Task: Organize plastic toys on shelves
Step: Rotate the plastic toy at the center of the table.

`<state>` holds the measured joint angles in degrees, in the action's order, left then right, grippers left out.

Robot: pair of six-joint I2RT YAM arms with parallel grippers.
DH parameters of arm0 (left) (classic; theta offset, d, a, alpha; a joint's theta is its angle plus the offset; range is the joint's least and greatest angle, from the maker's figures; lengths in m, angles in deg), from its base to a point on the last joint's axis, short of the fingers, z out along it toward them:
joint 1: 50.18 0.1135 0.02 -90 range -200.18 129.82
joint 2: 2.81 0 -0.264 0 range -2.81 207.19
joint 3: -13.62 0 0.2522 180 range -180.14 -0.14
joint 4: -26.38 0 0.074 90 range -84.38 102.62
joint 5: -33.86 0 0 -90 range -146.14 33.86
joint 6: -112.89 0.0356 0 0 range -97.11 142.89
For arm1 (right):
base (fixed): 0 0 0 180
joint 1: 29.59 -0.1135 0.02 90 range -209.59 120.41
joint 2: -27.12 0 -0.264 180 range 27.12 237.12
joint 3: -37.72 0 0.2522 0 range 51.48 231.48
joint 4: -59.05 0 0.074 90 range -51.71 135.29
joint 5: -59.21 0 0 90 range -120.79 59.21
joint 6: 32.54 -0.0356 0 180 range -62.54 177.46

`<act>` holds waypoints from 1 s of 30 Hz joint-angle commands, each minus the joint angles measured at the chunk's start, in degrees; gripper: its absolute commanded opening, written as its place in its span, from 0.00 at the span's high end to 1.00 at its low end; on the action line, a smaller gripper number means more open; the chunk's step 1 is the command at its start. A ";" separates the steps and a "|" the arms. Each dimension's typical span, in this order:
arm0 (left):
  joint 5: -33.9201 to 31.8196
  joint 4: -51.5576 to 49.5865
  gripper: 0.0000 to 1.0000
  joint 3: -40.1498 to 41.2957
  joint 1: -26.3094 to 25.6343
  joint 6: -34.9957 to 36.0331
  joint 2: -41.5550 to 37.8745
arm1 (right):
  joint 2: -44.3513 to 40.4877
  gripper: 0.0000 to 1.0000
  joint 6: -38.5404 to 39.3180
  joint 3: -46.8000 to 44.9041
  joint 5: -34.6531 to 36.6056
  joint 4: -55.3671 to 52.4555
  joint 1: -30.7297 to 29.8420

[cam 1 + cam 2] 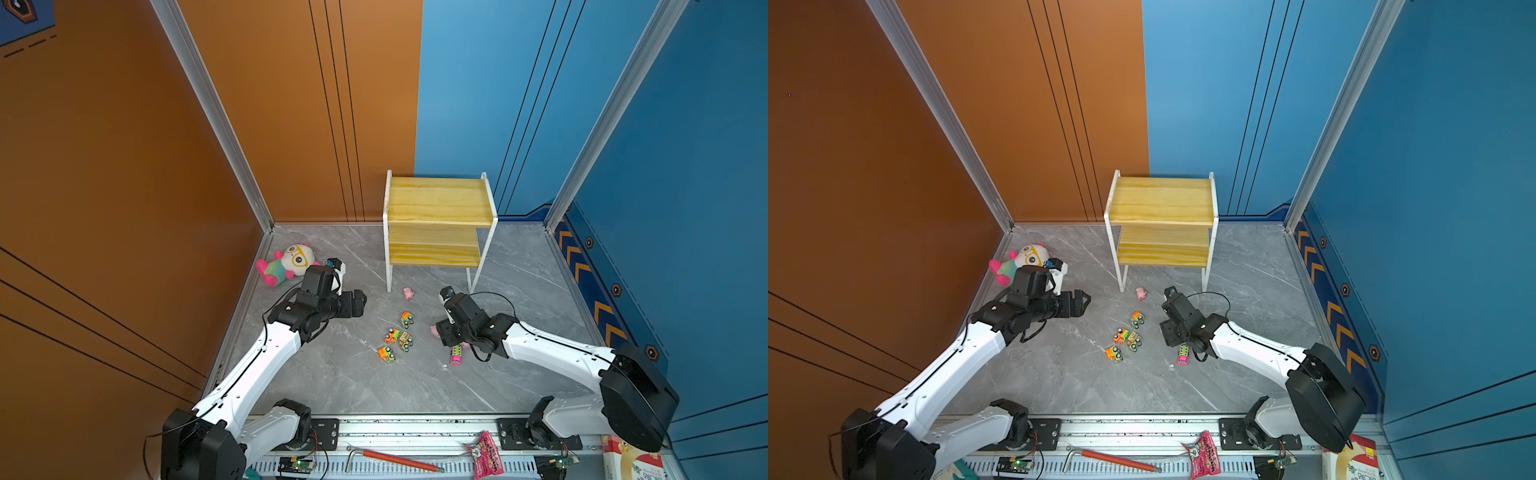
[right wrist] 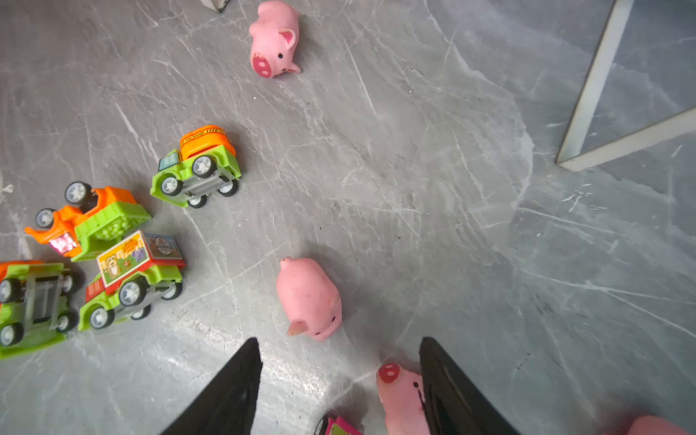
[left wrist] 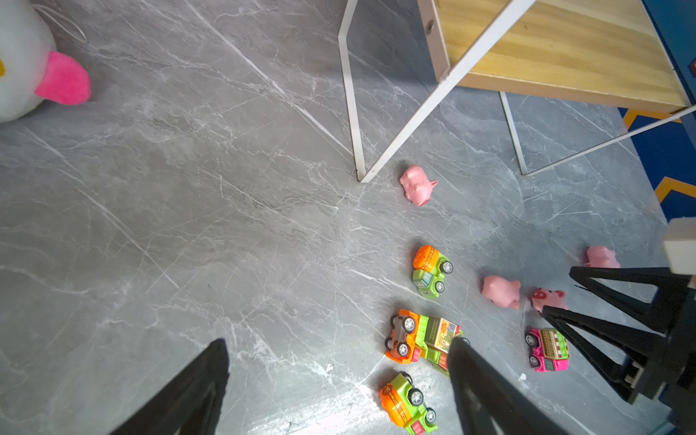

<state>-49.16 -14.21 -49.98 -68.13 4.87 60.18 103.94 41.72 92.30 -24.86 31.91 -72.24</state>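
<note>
The shelves [image 1: 436, 203] [image 1: 1160, 203] stand at the back with both yellowish boards bare. All the plastic toys lie on the grey floor. Several orange-and-green trucks [image 1: 399, 336] [image 2: 128, 241] are clustered in front of the shelves, and a pink truck [image 1: 456, 356] [image 3: 548, 350] lies to their right. One pig [image 1: 409, 294] [image 3: 416, 184] lies near the shelf leg and another [image 2: 309, 297] just beyond my right gripper [image 2: 339, 341]. That gripper is open and low over the floor, with a third pig [image 2: 401, 395] against one finger. My left gripper [image 3: 339, 341] [image 1: 1086, 301] hangs open left of the trucks, holding nothing.
A white-headed plush doll [image 1: 286, 262] [image 1: 1021, 259] lies in the back left corner behind my left arm. Orange and blue walls close in the floor on three sides. A red-handled tool [image 1: 395, 459] and a pink packet [image 1: 486, 455] rest on the front rail.
</note>
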 commanded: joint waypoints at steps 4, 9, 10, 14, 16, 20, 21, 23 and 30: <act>1.29 1.06 0.08 0.65 -0.25 -0.26 -1.22 | -0.47 0.28 7.25 -3.89 -6.81 12.74 1.68; 1.19 0.98 0.09 0.84 -0.25 -0.09 -1.35 | 2.59 0.30 12.26 -2.99 -8.23 12.19 2.05; 1.13 1.03 0.09 0.88 -0.27 -0.08 -1.37 | 2.98 0.31 12.77 -2.81 -8.35 11.94 2.93; 0.95 0.99 0.08 0.78 -0.29 0.08 -1.29 | 4.36 0.34 14.51 -3.18 -11.43 12.08 5.37; 0.93 1.01 0.08 0.75 -0.25 0.09 -1.20 | 4.70 0.34 15.34 -3.44 -11.48 11.93 5.30; 0.97 0.98 0.08 0.57 -0.22 0.18 -0.81 | 5.97 0.36 16.08 -3.00 -13.21 11.60 5.31; 1.01 0.99 0.08 0.60 -0.24 0.18 -0.77 | 6.51 0.36 16.14 -2.57 -13.78 11.10 5.28; 0.94 0.99 0.08 0.60 -0.15 0.18 -0.75 | 7.25 0.36 16.53 -2.01 -14.50 10.31 4.93; 0.71 0.99 0.08 0.76 -0.14 0.27 -0.76 | 10.19 0.41 16.59 -0.10 -13.28 8.87 4.25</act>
<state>-48.98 -13.77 -49.83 -68.22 4.89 59.87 112.94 57.34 90.05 -37.91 42.75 -67.30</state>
